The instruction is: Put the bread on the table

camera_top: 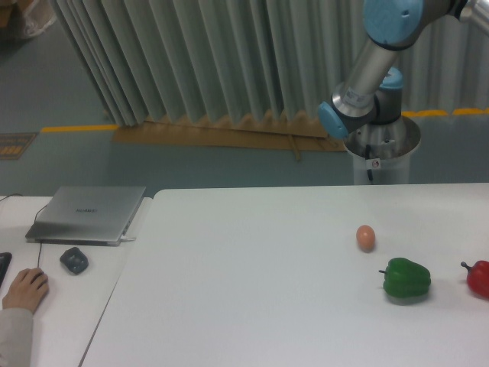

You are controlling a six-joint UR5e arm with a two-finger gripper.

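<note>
The bread is not visible anywhere in the camera view, so its colour, shape and whereabouts cannot be told from here; it may or may not be in the hand, but the hand is also out of frame, and whether it is wide, narrow or holding something cannot be told either. Only the arm (374,69) shows, its blue-capped joints leaning up and out past the top right corner above its grey pedestal (380,153).

The large white tabletop (252,283) carries an orange-brown egg (366,238), with a green bell pepper (406,278) near it to the right and a red pepper (479,278) at the right edge, apart from the green one. The middle and left of the surface are bare.

In my judgement the step in hand is bringing the hand over the tabletop. To set the loaf down well, aim for the bare stretch left of the egg, well apart from the vegetables, lower until the loaf lies flat, and only then let go, since the egg would roll at a nudge.

On the smaller desk at left sit a closed laptop (86,213), a dark mouse (74,260) and a person's hand (24,289).
</note>
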